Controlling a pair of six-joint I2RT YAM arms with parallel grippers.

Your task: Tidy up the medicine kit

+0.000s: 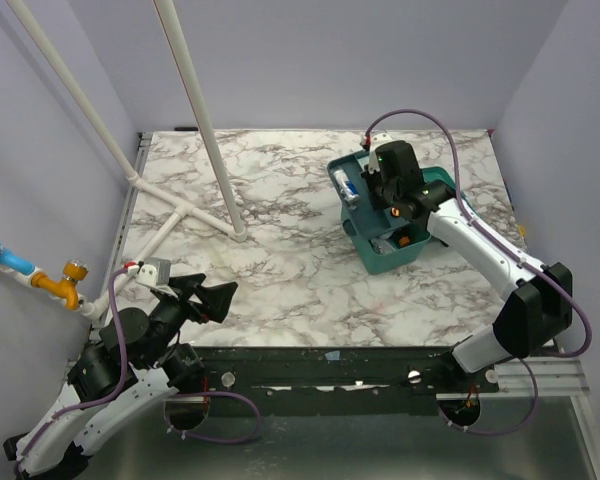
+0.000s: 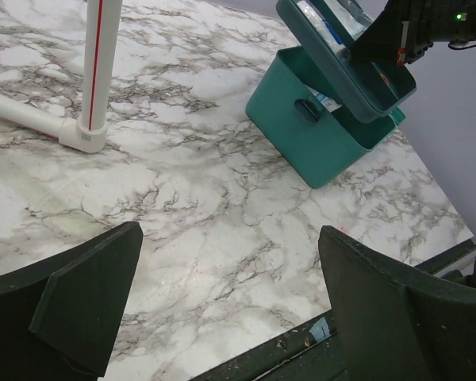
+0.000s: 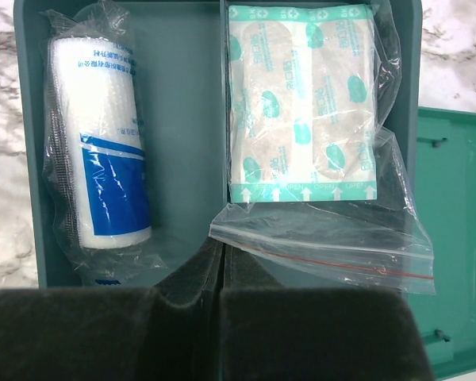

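a white-and-grey marbled surface carries a frame of white pipes on its left half. a blue and yellow pipe fitting shows against the lilac wall (far left). a shallow teal divided tray holds a wrapped bandage roll in one compartment, bagged plasters in the other.

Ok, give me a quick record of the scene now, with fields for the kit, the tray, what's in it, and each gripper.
medicine kit: open, far right of the table
divided tray: raised above the medicine kit, tilted
tray, left side in the right wrist view: wrapped bandage roll
tray, right side in that view: plasters in a zip bag
left gripper: open, empty, above the near-left table
right gripper: shut, apparently on the divided tray's middle wall
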